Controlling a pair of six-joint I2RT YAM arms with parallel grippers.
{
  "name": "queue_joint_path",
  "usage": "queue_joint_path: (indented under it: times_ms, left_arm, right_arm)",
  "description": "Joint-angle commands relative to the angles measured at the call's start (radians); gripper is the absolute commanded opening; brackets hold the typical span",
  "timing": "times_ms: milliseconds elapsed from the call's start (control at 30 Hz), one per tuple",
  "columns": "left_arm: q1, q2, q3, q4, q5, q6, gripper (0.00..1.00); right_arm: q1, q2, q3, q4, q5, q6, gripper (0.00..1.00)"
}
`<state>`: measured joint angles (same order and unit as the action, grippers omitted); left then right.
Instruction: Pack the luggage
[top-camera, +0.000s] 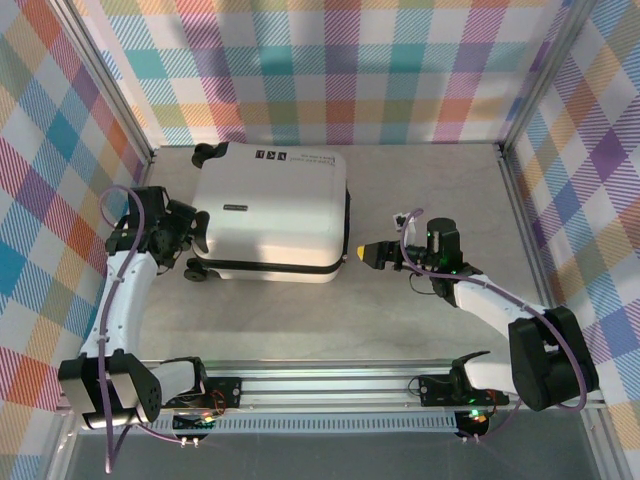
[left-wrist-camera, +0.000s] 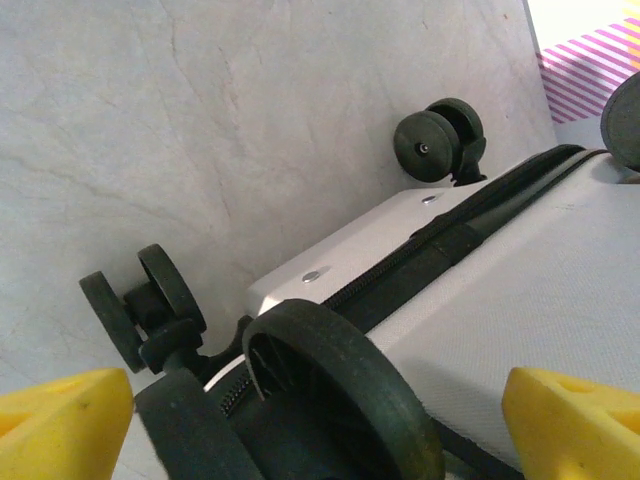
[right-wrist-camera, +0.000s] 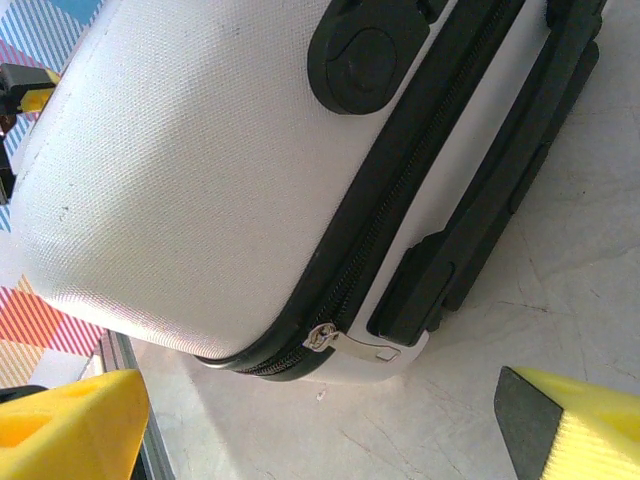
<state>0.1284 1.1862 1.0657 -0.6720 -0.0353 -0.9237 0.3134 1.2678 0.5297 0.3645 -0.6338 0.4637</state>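
The left gripper (top-camera: 190, 240) has its yellow fingers (left-wrist-camera: 60, 420) spread wide, one on each side of a black wheel (left-wrist-camera: 340, 390) of the luggage (top-camera: 270, 210). The white luggage lies zipped up on the table (top-camera: 430, 180). The right gripper (top-camera: 362, 253), fingers apart and holding nothing, is just beside its other end.

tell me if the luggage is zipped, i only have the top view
Observer: In the right wrist view the zipper pull sits at a corner of the luggage, and the band looks closed along that edge.
Operator: left gripper holding a wheel
Observer: No. The left gripper is open, with a wheel between its fingers, touching neither.
Operator: and the right
Observer: The right gripper is open too, gripping nothing.
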Motion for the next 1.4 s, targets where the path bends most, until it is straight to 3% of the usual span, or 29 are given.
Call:
queue_joint_path:
  times_ms: [0,333,500,700,867,1133,1367]
  left_arm:
    - [0.014,0.039,0.026,0.040,0.047,0.005,0.90]
    - [0.018,0.112,0.063,0.024,0.063,0.058,0.74]
    - [0.020,0.182,0.118,0.005,0.057,0.106,0.58]
    - [0.033,0.298,0.233,-0.022,0.072,0.213,0.31]
    - [0.037,0.434,0.379,-0.078,0.123,0.330,0.18]
    - [0.037,0.471,0.418,-0.087,0.112,0.364,0.15]
    - [0.037,0.472,0.450,-0.103,0.121,0.385,0.15]
  right_arm:
    - [0.003,-0.016,-0.028,0.052,-0.018,-0.022,0.90]
    - [0.102,0.024,-0.033,0.047,0.100,-0.127,0.87]
    - [0.113,0.050,-0.058,0.112,0.141,-0.157,0.86]
    - [0.136,0.083,-0.069,0.160,0.183,-0.202,0.84]
    - [0.200,0.089,-0.090,0.214,0.233,-0.267,0.78]
    - [0.326,0.146,-0.165,0.381,0.309,-0.387,0.63]
    - [0.365,0.267,-0.142,0.472,0.371,-0.407,0.57]
